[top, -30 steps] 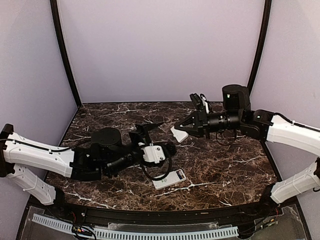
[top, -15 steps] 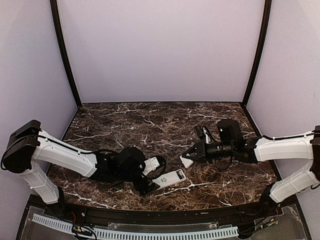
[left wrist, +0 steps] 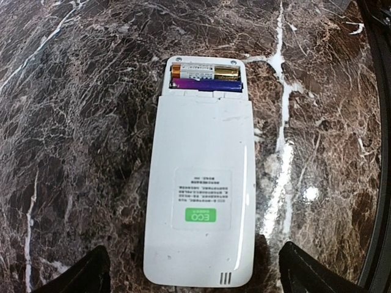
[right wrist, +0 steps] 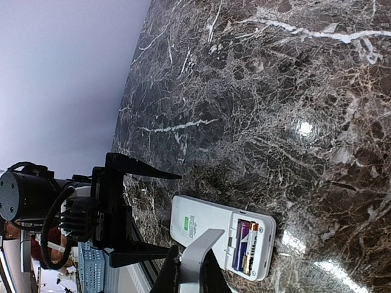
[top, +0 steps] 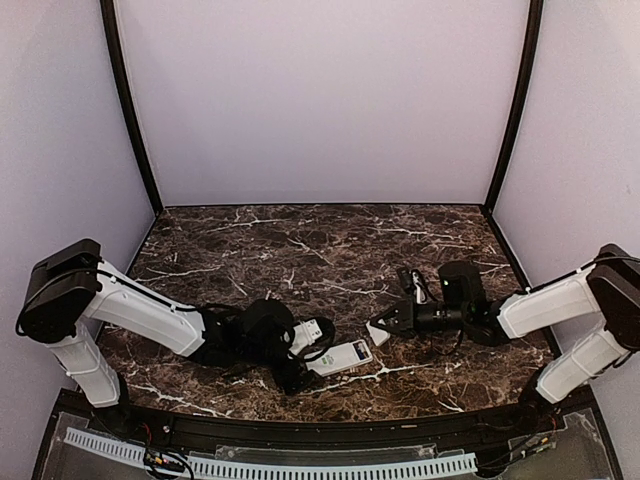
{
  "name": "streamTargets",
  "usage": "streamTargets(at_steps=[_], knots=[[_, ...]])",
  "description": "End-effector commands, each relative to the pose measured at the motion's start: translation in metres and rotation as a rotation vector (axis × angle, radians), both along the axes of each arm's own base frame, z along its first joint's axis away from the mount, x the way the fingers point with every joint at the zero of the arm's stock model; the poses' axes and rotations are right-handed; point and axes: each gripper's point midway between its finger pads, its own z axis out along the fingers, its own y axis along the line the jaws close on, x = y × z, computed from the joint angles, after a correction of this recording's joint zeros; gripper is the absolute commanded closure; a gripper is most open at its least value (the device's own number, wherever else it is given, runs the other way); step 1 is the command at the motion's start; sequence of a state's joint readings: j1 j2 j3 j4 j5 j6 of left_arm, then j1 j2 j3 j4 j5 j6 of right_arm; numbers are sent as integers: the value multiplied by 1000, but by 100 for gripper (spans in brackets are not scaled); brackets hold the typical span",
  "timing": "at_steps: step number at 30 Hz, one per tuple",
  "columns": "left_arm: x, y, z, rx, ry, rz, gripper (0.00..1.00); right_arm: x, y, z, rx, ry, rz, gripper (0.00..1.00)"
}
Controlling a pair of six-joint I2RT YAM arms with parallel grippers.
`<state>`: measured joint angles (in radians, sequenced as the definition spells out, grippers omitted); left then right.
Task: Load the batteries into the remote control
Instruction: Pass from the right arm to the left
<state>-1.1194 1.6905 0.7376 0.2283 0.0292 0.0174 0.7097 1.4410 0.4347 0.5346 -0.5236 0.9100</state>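
Note:
The white remote control (top: 340, 357) lies back up on the marble table near the front. Its battery bay is uncovered at the far end, with a gold battery (left wrist: 204, 71) and a purple battery (left wrist: 208, 86) in it. My left gripper (left wrist: 194, 247) is open, its fingers either side of the remote's near end without touching it; it also shows in the top view (top: 303, 370). My right gripper (top: 386, 326) is shut on the white battery cover (right wrist: 197, 256) and holds it low, just right of the remote (right wrist: 214, 235), close to the batteries (right wrist: 245, 245).
The dark marble table (top: 300, 250) is walled by pale panels at the back and sides. A black rim and a white slotted strip (top: 270, 465) run along the near edge, just in front of the left gripper.
Both arms have come down to the table. The left gripper moved to straddle the remote. The right gripper carried the cover down and closer to the remote's open end.

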Motion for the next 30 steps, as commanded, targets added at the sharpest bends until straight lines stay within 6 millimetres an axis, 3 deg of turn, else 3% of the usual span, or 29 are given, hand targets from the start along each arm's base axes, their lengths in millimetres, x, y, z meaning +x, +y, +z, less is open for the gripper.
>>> streamTargets(at_steps=[1, 9, 21, 30], knots=[[-11, -5, 4, -48, 45, -43, 5, 5, 1, 5, 42, -59, 4, 100], [-2, -6, -12, 3, 14, -24, 9, 3, 2, -12, 66, -9, -3, 100], [-11, -2, -32, 23, 73, -31, 29, -4, 12, -23, 163, 33, -34, 100], [-10, -4, -29, 15, 72, -33, 28, -10, 23, -21, 221, 40, -46, 100]])
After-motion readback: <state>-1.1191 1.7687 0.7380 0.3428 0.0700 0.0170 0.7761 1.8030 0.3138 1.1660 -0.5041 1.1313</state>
